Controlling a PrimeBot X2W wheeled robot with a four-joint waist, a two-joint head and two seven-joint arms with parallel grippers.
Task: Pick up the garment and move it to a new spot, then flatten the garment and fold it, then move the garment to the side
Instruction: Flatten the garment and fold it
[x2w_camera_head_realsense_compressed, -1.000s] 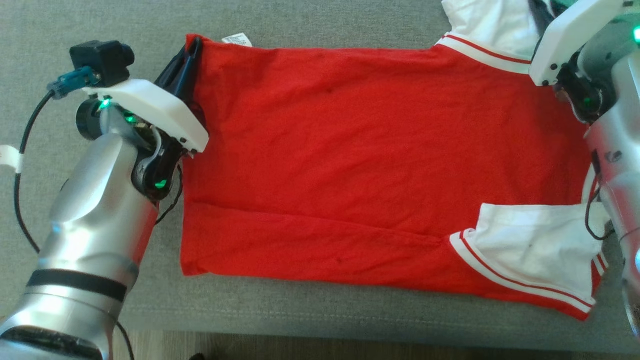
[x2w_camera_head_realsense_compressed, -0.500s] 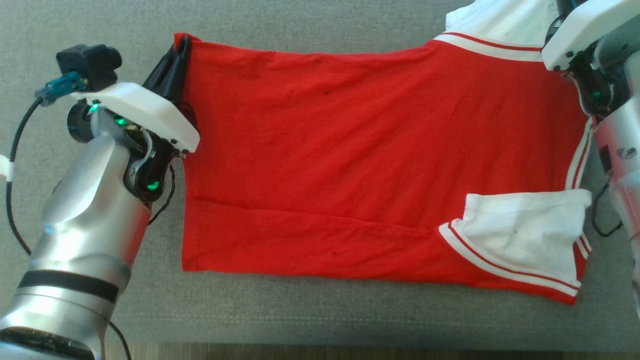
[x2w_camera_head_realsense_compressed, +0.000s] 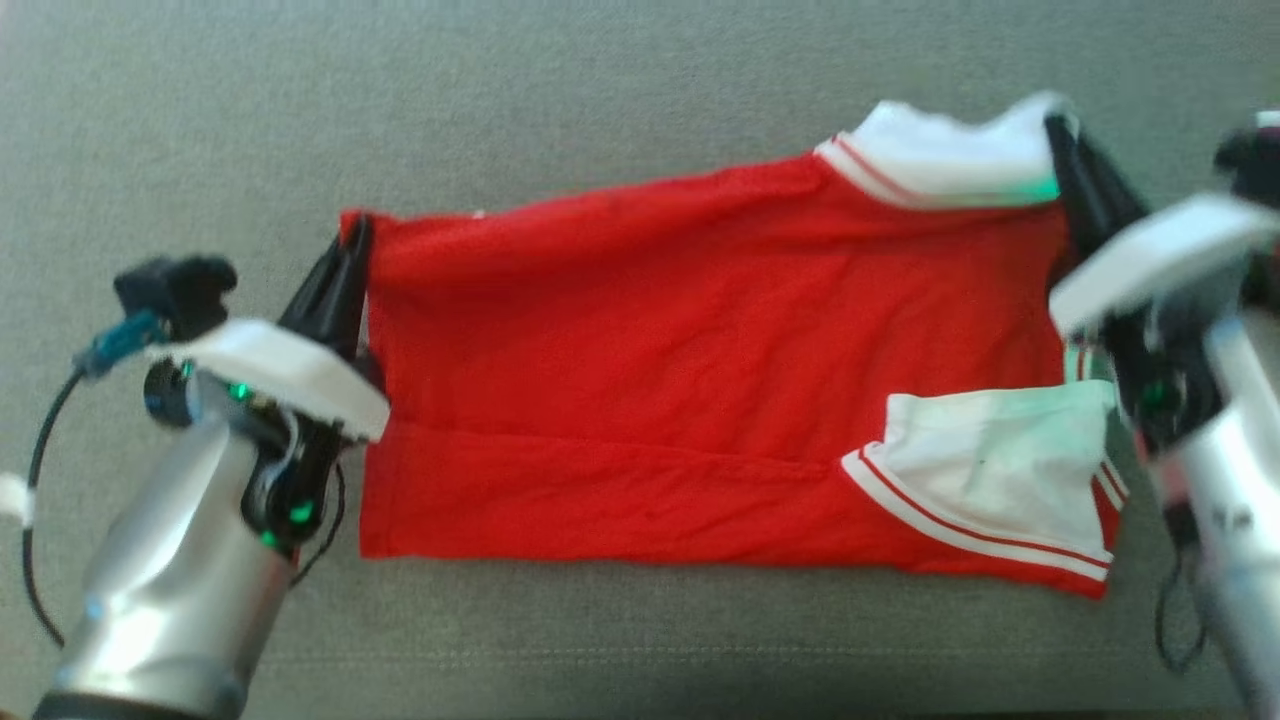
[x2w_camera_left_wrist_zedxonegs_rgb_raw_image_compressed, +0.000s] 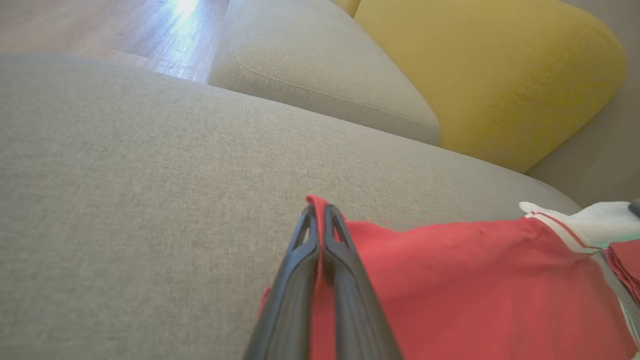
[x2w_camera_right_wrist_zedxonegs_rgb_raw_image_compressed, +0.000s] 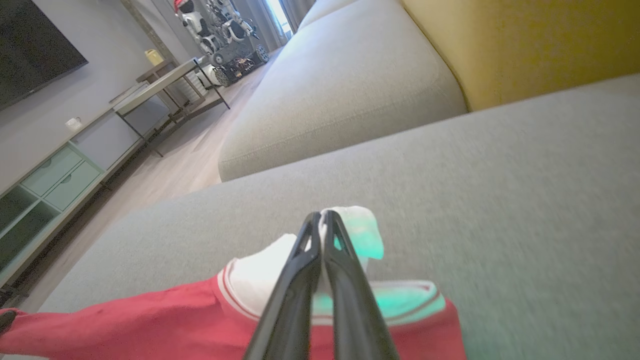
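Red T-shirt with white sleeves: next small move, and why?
Probably raise both grippers slightly together, starting the fold toward the near edge. The left gripper is shut on the far hem corner of the red T-shirt with white sleeves, the right gripper on its far white sleeve, and it lies fairly flat on the grey fabric cushion.

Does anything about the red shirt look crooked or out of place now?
The red shirt lies askew: its far edge slants, and the corner in the right gripper is higher in the head view than the one in the left gripper. The near white sleeve is folded over the red body, and a crease runs along the near side.
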